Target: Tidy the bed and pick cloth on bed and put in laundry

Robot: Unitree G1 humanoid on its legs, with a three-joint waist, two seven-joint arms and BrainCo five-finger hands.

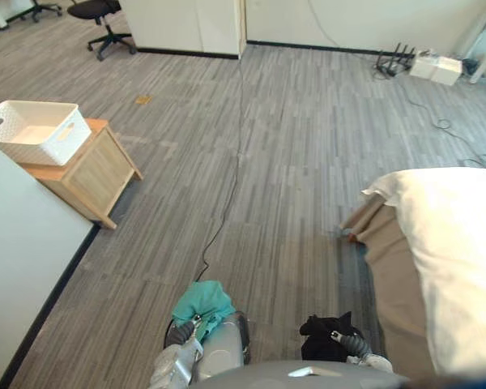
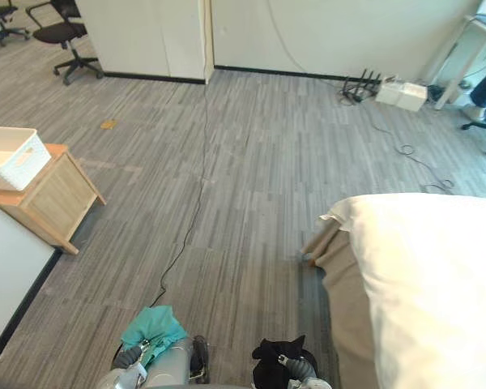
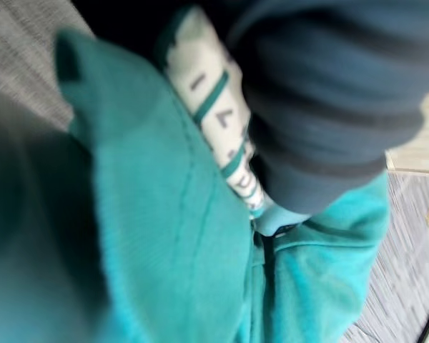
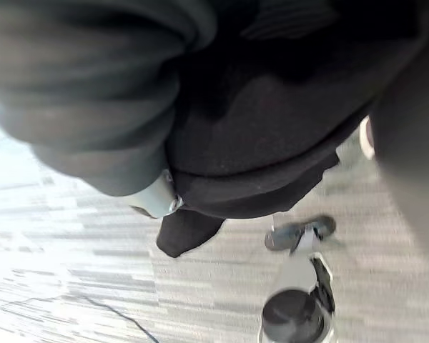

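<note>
Black cloth above grey floor

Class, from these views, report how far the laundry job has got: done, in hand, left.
Done: the visible part of the bed shows a smooth cream duvet, no clothes. In hand: left hand grips a teal cloth, right hand a black cloth. Left: both must reach the white basket on the wooden cabinet.

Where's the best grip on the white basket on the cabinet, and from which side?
Probably its slot handles: one is cut into each short end wall of the white basket, so come from the ends, fingers hooked through. The left hand holds the teal cloth, the right hand the black cloth; free them first.
</note>
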